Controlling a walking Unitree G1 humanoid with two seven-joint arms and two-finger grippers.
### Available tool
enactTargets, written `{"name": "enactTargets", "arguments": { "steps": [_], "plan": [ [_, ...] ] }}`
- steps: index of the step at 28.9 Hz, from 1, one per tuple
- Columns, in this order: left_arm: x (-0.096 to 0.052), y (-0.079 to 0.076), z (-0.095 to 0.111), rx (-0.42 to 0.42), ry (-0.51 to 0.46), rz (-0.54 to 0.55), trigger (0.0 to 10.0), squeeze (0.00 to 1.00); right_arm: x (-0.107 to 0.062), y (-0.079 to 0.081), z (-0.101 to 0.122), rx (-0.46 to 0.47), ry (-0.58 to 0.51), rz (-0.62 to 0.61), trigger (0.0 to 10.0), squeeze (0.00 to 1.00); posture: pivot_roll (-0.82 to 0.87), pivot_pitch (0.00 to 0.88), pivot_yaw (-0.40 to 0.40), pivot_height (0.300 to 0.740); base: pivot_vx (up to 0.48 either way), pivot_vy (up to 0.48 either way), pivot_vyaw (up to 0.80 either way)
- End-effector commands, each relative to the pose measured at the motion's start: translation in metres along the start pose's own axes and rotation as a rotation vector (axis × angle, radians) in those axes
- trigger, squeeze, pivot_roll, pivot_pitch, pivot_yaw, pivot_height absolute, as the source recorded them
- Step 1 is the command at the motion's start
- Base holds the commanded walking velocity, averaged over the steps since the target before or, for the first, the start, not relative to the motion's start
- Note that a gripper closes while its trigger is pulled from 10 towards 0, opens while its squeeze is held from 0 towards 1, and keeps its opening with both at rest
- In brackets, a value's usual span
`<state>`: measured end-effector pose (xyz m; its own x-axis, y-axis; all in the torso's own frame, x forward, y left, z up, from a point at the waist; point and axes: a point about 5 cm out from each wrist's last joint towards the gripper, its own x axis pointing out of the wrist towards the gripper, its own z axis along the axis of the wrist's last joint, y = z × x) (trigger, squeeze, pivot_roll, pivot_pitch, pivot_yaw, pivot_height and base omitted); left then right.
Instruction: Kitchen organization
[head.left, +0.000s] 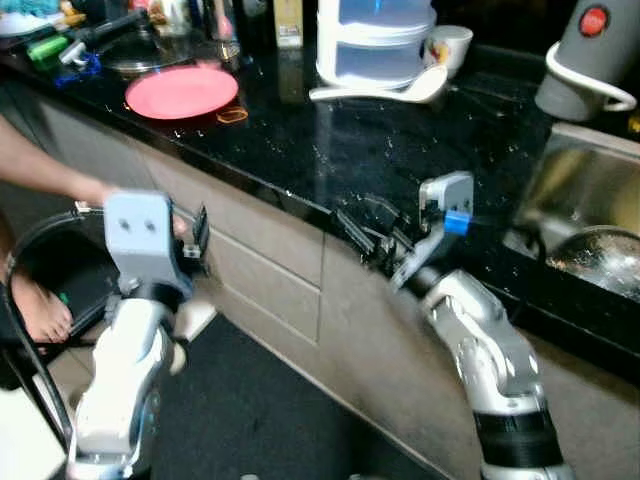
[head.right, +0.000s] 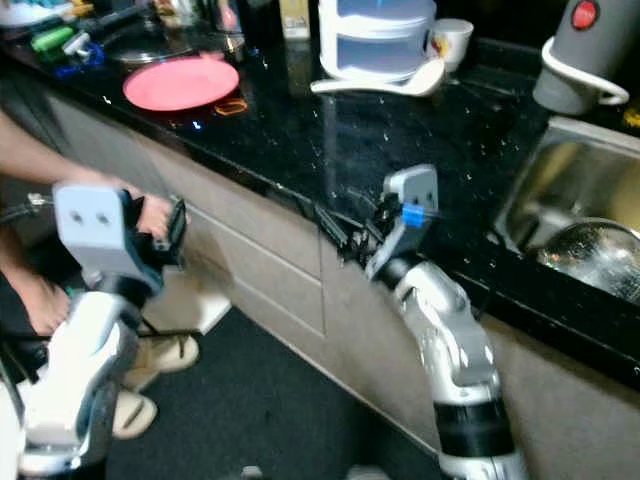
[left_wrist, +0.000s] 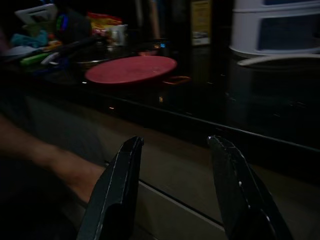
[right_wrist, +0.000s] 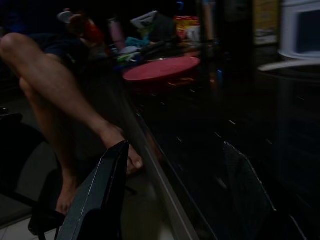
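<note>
The left gripper (left_wrist: 172, 192) is held raised in front of the cabinet fronts below the black worktop (head.left: 400, 150), its jaws spread wide and empty, with a person's leg (head.left: 45, 170) reaching in just beside it. The right gripper (head.left: 375, 235) is stretched forward to the worktop's front edge, its jaws apart and empty. On the worktop a pink plate (head.left: 182, 92) lies well left of the right gripper, and white stacked containers (head.left: 375, 45) stand behind it. A bare dark stretch is seen between plate and sink (head.left: 585, 215).
</note>
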<state>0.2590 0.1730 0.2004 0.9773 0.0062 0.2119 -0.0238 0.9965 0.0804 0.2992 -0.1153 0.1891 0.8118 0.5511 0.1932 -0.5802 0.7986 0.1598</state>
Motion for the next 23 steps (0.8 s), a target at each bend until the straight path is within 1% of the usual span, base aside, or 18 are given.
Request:
{"name": "enactTargets", "arguments": {
  "steps": [1,4,6,16,23],
  "plan": [
    [-0.001,0.0043,-0.002,0.022,0.009,0.012,10.0,0.0,0.0022,0.0047,-0.0029,0.021,0.0,0.022,10.0,0.0,-0.01,0.037,-0.038,0.732,0.382,0.0,0.0],
    [-0.0009,0.0041,-0.002,0.022,0.009,0.01,10.0,0.0,0.0019,0.0049,-0.002,0.018,-0.008,0.027,10.0,0.0,-0.01,0.038,-0.038,0.732,0.382,0.0,0.0],
    [-0.0008,0.0037,-0.0019,0.023,0.009,0.009,10.0,0.0,0.0011,0.0069,-0.0015,0.012,-0.013,0.051,10.0,0.0,-0.01,0.038,-0.038,0.732,0.382,0.0,0.79],
    [-0.001,0.0035,-0.0017,0.027,0.009,0.007,10.0,0.0,0.001,0.0108,-0.0009,-0.002,-0.022,0.092,10.0,0.0,-0.01,0.044,-0.035,0.732,0.383,0.0,0.79],
    [-0.0009,0.0025,-0.0017,0.027,0.01,0.004,10.0,0.0,0.0008,0.0102,-0.0005,0.013,-0.033,0.088,10.0,0.0,-0.01,0.044,-0.034,0.732,0.382,0.0,0.79]
  ]
}}
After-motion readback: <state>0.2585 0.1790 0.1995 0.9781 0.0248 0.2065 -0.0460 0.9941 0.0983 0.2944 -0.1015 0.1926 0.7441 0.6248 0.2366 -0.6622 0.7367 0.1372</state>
